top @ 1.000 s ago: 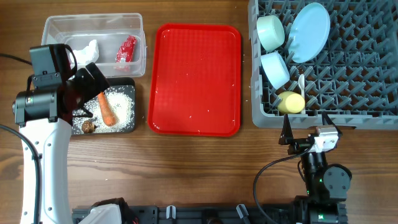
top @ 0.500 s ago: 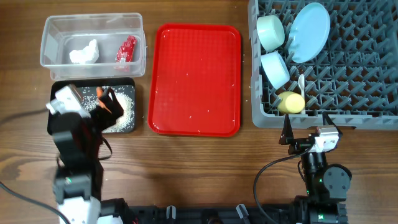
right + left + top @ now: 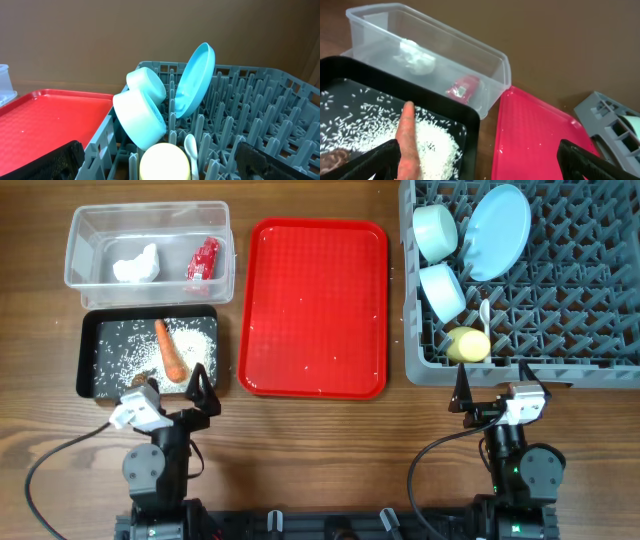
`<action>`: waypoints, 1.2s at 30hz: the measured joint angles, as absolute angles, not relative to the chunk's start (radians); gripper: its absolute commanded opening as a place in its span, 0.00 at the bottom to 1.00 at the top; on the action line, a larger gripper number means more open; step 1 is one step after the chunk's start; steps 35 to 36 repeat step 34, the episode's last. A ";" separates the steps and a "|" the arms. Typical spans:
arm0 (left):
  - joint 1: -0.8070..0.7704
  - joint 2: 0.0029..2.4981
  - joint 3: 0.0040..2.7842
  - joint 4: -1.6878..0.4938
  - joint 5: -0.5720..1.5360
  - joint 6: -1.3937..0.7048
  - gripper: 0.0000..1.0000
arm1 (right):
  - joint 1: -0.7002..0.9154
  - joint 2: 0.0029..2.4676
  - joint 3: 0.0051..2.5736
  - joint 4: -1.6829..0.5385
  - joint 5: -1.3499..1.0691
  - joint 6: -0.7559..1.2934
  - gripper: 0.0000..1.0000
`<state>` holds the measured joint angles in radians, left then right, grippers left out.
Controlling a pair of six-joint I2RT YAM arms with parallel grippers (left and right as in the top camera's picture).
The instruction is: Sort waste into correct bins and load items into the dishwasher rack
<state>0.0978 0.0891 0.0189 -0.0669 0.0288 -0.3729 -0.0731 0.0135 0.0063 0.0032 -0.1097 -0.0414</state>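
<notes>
Lying ahead of left claw [image 3: 173, 390]: carrot [image 3: 172, 352]

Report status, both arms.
Left gripper, right gripper open, empty. Carrot, rice in black tray; napkin, wrapper in clear tub. Dishes in rack. Nothing blocking.

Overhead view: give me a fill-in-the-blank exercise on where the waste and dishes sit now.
The black tray holds rice grains and an orange ____.
The clear tub holds a crumpled napkin and a ____ wrapper.
The blue plate stands on edge in the grey ____.
The yellow cup lies beside a white ____.
Missing words: carrot, red, rack, spoon.
</notes>
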 measured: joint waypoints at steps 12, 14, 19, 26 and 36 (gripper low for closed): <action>0.078 0.015 0.013 -0.074 0.029 -0.373 1.00 | -0.073 0.014 0.006 0.003 -0.110 -0.041 1.00; 0.078 0.015 0.013 -0.074 0.029 -0.373 1.00 | -0.073 0.014 0.006 0.003 -0.110 -0.041 1.00; 0.078 0.015 0.013 -0.074 0.029 -0.373 1.00 | -0.073 0.014 0.006 0.003 -0.110 -0.041 1.00; 0.078 0.015 0.013 -0.074 0.029 -0.373 1.00 | -0.073 0.014 0.006 0.003 -0.110 -0.041 1.00; 0.078 0.015 0.013 -0.074 0.029 -0.373 1.00 | -0.073 0.014 0.006 0.003 -0.110 -0.041 1.00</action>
